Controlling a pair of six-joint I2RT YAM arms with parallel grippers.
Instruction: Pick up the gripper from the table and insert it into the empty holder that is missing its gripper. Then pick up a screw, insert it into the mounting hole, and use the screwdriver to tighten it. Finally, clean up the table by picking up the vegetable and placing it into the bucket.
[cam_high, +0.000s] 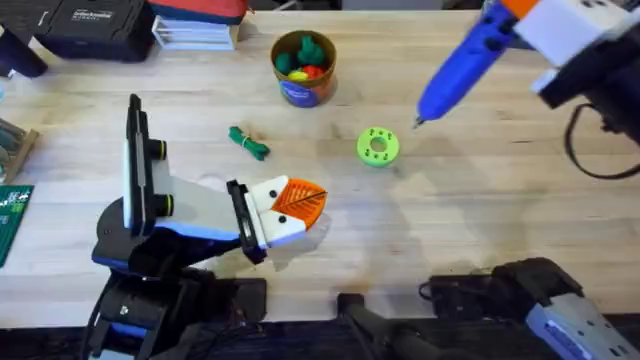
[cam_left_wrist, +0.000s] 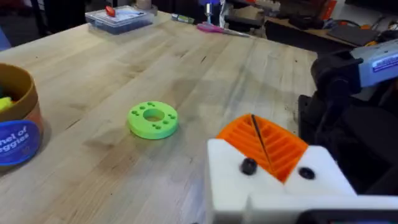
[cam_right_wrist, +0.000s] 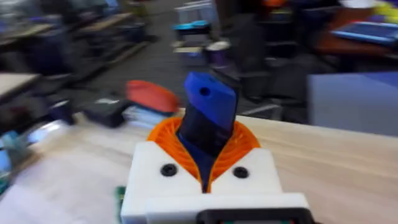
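My right gripper (cam_high: 520, 20) hangs over the table's far right, shut on the blue screwdriver (cam_high: 462, 62). The screwdriver's thin tip slants down toward the lime-green disc (cam_high: 377, 146). In the right wrist view its orange pads (cam_right_wrist: 245, 146) clamp the screwdriver (cam_right_wrist: 210, 106). My left gripper (cam_high: 316, 203) lies low at the middle front, shut. Orange ribbed gripper wedges (cam_left_wrist: 273, 144) sit in both of its white holder blocks (cam_left_wrist: 239, 186), and a dark screw head (cam_left_wrist: 249, 166) shows on each block. The dark green vegetable (cam_high: 248, 142) lies on the wood left of the disc. The bucket (cam_high: 303, 70) stands behind it, holding toy vegetables.
A black case (cam_high: 90, 25) and a clear box with a red lid (cam_high: 200, 25) line the back left edge. A green circuit board (cam_high: 12, 222) lies at the left edge. Pink scissors (cam_left_wrist: 214, 27) rest at the table's far side. The disc (cam_left_wrist: 153, 119) sits just ahead of my left gripper.
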